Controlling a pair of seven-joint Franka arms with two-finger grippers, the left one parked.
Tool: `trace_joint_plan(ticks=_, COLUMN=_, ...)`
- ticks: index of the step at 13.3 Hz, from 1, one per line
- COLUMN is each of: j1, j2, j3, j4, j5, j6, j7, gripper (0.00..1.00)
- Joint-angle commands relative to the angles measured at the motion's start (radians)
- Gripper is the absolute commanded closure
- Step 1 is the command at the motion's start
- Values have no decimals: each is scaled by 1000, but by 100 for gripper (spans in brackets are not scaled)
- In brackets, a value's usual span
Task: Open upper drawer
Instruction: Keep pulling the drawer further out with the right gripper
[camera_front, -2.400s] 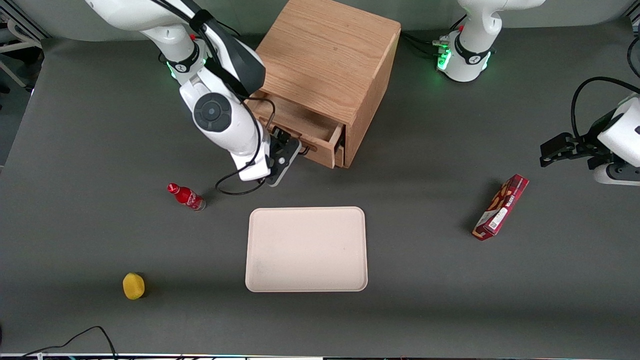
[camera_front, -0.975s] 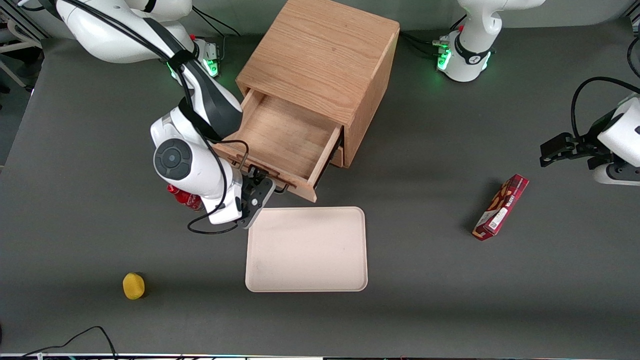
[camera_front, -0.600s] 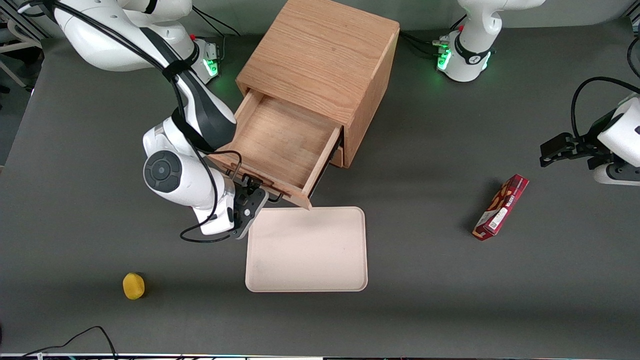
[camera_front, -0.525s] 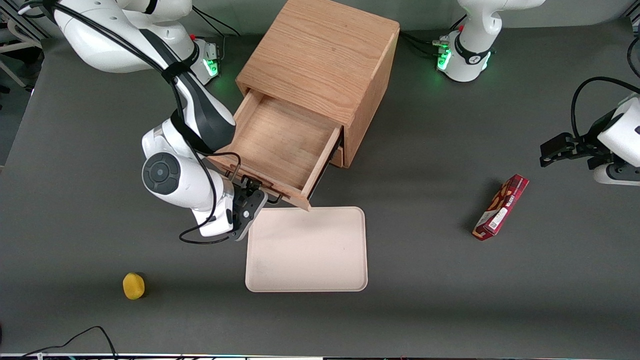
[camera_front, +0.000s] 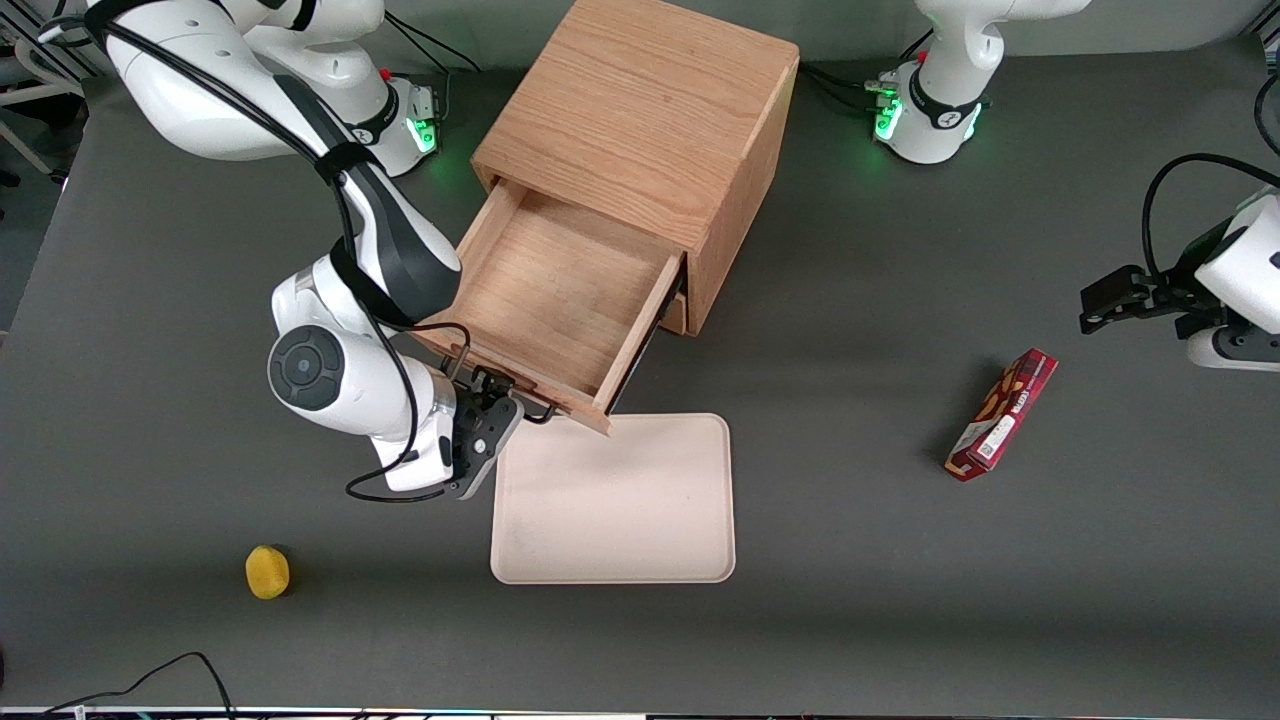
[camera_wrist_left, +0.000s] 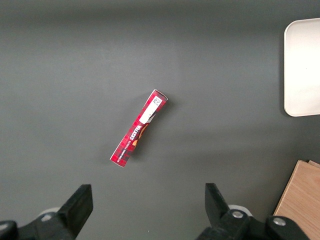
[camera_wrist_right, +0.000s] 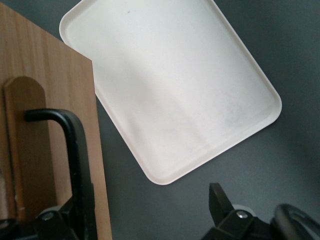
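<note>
The oak cabinet (camera_front: 640, 110) stands at the back of the table. Its upper drawer (camera_front: 555, 290) is pulled far out toward the front camera, showing a bare wooden tray inside. The drawer's light oak front (camera_wrist_right: 45, 100) carries the thin black bar handle (camera_front: 530, 414) (camera_wrist_right: 80, 150). My right gripper (camera_front: 490, 398) (camera_wrist_right: 142, 210) is in front of the drawer at the handle, open. One finger (camera_wrist_right: 62, 222) sits by the bar and the other finger (camera_wrist_right: 220, 202) stands well apart from it over the table. A sliver of the lower drawer (camera_front: 678, 312) shows under the upper one, pushed in.
A cream tray (camera_front: 615, 500) (camera_wrist_right: 170, 85) lies on the table just in front of the pulled-out drawer. A small yellow object (camera_front: 267, 572) sits near the table's front edge at the working arm's end. A red box (camera_front: 1002, 414) (camera_wrist_left: 139, 128) lies toward the parked arm's end.
The upper drawer has slid from barely open to far out, its front now reaching the cream tray's edge. My arm came toward the front camera with it and now covers the red bottle.
</note>
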Motion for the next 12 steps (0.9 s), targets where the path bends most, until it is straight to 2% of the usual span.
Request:
trace_joint_plan(ticks=1, j1=4, j2=59, j3=-47, j4=4, j5=-64, j6=6, j7=-46, gripper=0)
trace_joint_plan(ticks=12, j1=18, j2=58, j3=-54, j4=37, j5=-53, j6=-36, j7=-49, gripper=0)
